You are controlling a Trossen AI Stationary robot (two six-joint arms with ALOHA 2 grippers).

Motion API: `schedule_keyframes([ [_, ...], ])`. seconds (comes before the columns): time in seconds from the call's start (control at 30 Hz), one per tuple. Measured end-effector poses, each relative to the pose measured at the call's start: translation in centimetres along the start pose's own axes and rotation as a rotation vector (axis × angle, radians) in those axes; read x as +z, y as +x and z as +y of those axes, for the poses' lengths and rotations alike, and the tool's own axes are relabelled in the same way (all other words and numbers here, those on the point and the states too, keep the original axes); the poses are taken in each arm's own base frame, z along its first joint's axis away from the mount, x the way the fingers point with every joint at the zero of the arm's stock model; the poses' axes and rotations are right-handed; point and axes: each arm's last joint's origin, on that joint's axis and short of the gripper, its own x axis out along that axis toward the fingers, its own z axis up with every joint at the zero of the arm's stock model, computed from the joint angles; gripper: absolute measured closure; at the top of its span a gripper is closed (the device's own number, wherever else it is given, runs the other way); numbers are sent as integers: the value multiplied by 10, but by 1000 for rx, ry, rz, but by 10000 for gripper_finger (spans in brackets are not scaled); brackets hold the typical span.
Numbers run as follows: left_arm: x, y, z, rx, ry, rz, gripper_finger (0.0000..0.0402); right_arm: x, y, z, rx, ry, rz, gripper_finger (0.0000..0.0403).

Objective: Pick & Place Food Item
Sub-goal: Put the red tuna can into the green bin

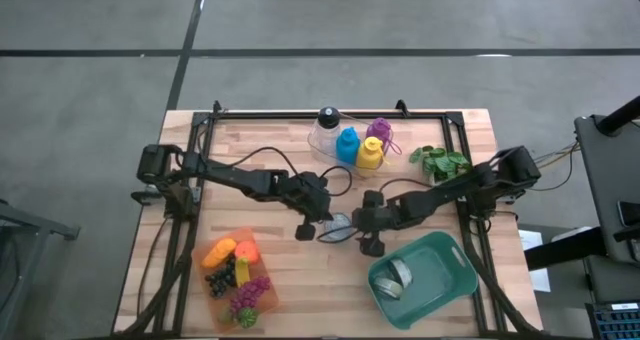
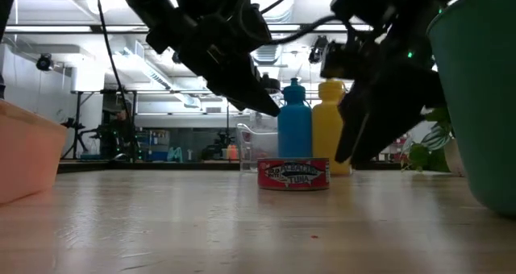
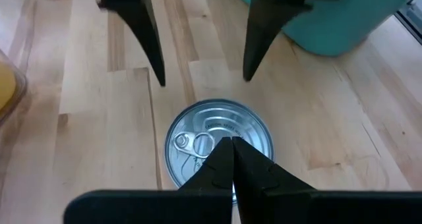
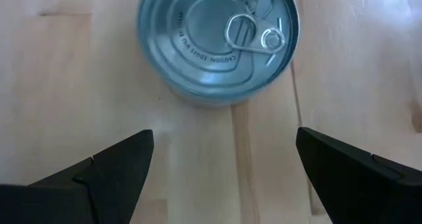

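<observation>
The tuna can [image 1: 337, 226] stands upright mid-table, lid and pull-ring facing up, between the left gripper [image 1: 318, 223], fingers pressed together, and the right gripper [image 1: 362, 227], spread wide, neither holding it.

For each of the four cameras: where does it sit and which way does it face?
High: overhead, straight down; both arms, table.
Low: table height, level across; tuna can, both arms above it.
Left wrist: down past shut left gripper at the can.
Right wrist: down between open right gripper fingers.
Both wrist views share the can's lid.
</observation>
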Motion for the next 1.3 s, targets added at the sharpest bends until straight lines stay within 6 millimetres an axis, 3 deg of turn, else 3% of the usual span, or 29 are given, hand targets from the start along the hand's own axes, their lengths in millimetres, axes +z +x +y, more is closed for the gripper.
schedule_keyframes([
  [0.27, -4, 0, 0, -4, -8, 41, 400, -2, 24, 4, -29, -5, -8, 32],
  [0.93, -5, 0, 0, -5, -2, 48, 400, 7, 27, 6, -22, 14, -99, 32],
  [1.3, -14, 15, -2, -15, -5, 82, 400, 7, 27, 6, -22, 14, -97, 32],
])
